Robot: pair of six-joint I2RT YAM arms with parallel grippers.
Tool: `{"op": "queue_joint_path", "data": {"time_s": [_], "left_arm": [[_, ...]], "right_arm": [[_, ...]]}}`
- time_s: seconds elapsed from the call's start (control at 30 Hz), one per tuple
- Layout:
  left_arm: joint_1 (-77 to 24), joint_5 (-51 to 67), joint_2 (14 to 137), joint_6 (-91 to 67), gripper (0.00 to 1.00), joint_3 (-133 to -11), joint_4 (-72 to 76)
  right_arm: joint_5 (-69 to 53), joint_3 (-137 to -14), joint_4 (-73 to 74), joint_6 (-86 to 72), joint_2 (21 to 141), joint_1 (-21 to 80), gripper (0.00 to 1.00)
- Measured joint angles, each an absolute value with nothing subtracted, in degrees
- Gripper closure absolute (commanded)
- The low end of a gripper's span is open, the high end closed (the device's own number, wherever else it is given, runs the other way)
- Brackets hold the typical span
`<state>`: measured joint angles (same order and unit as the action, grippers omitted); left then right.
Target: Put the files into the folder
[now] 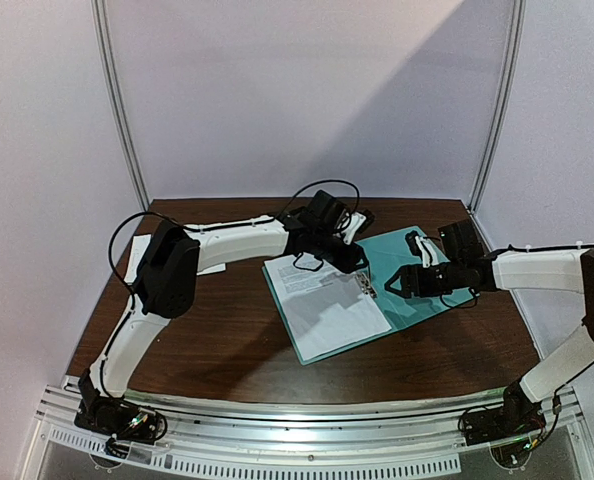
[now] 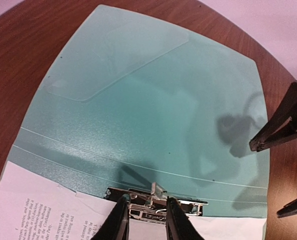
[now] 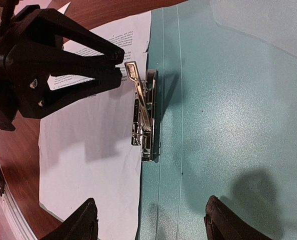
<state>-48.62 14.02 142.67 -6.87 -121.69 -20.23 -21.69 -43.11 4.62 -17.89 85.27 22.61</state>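
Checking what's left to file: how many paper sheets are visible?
2. One text sheet lies in the open folder; the other sheet on the table far left, partly behind the left arm. Stacked ones could hide.

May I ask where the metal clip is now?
Top view, table centre: metal clip on the folder spine, beside the white sheet, at the left end effector.

- A dark brown wooden table (image 1: 237, 350) fills the middle of the scene, bare wood along its near side.
- Plain pale walls (image 1: 307, 100) close it in at left, far and right.
- Two slim metal poles rise from the far corners, left (image 1: 122, 110) and right (image 1: 497, 110).
- A ribbed metal rail (image 1: 307, 415) runs along the near edge.
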Motion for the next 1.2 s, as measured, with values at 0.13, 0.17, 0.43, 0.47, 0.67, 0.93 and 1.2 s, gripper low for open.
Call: {"op": "queue_joint_path", "data": {"time_s": [0.13, 0.17, 0.43, 0.47, 0.67, 0.93, 1.2], "left_arm": [[-48.6, 15.8, 142.7, -7.6, 0.75, -121.7, -19.7], [-48.6, 16.3, 142.7, -7.8, 0.76, -121.7, -19.3], [-48.6, 18.0, 144.9, -10.5, 0.86, -121.8, -16.8], [-48.6, 18.1, 145.1, -10.9, 0.90, -121.8, -16.6], [-48.6, 19.9, 145.7, -13.1, 1.00, -121.8, -14.4], [-48.3, 20.6, 145.2, -15.2, 1.00, -118.3, -9.5], [-48.1, 20.4, 138.0, -18.5, 1.00, -105.4, -3.8]], "right_arm": [[-21.7, -43.1, 4.6, -17.9, 85.6, 22.6, 0.27], [-21.7, -43.1, 4.6, -17.9, 85.7, 22.6, 0.27], [-21.7, -43.1, 4.6, -17.9, 85.8, 22.7, 0.28], [-21.7, -43.1, 4.6, -17.9, 85.8, 22.7, 0.28], [-21.7, -43.1, 4.6, -17.9, 85.8, 22.9, 0.28], [-21.5, -43.3, 4.9, -17.8, 86.1, 22.9, 0.28], [-21.5, -45.1, 5.8, -17.5, 87.2, 22.9, 0.28]]}}
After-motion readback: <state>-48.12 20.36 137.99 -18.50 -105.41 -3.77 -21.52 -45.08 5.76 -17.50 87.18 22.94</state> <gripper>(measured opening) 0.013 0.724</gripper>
